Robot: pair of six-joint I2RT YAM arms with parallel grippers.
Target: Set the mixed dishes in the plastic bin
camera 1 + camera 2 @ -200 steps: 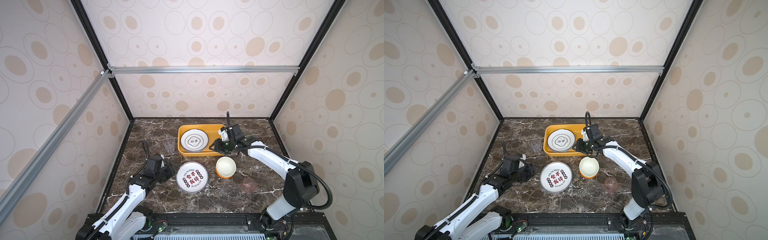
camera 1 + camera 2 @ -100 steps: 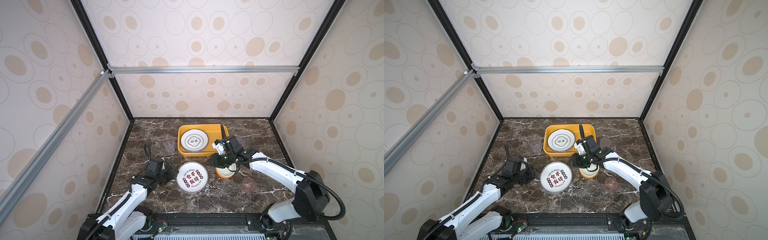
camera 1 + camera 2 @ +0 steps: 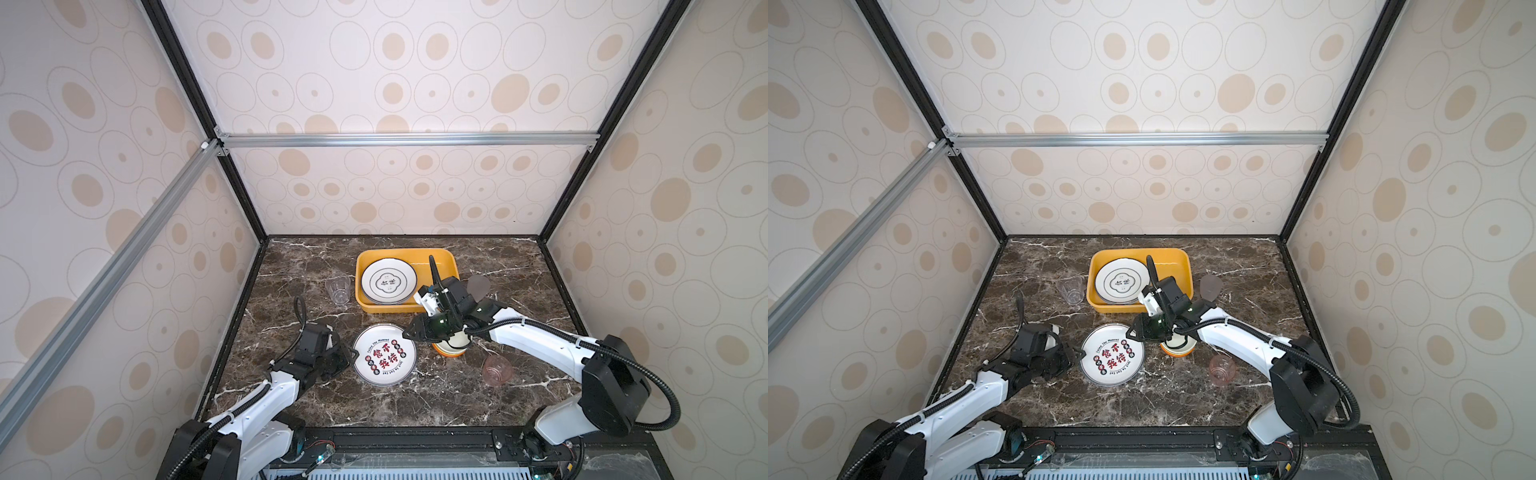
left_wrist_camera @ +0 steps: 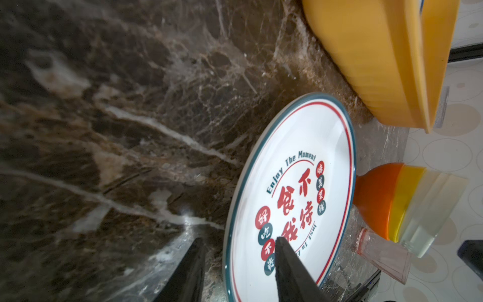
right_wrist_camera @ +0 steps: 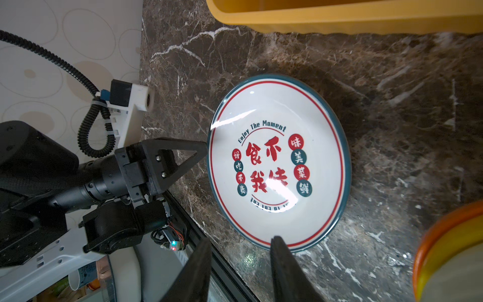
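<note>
The lettered plate (image 3: 384,354) is lying flat on the table (image 3: 291,270) just before the yellow bin (image 3: 390,308). The left gripper (image 4: 237,241) is straddling its rim, jaws part open and gripping nothing, and the right gripper (image 5: 239,239) is hovering likewise part open and empty, well above the table towards the plate's other side.

The dark marble tabletop (image 3: 415,399) is carrying the yellow-orange bin (image 3: 390,308); a clear cup (image 3: 338,289) is sitting left of the bin, a grey cup (image 3: 478,286) right of it, and a red-lettered plate (image 3: 384,354), orange bowl (image 3: 445,352) and pink cup (image 3: 496,370) in front of it.
</note>
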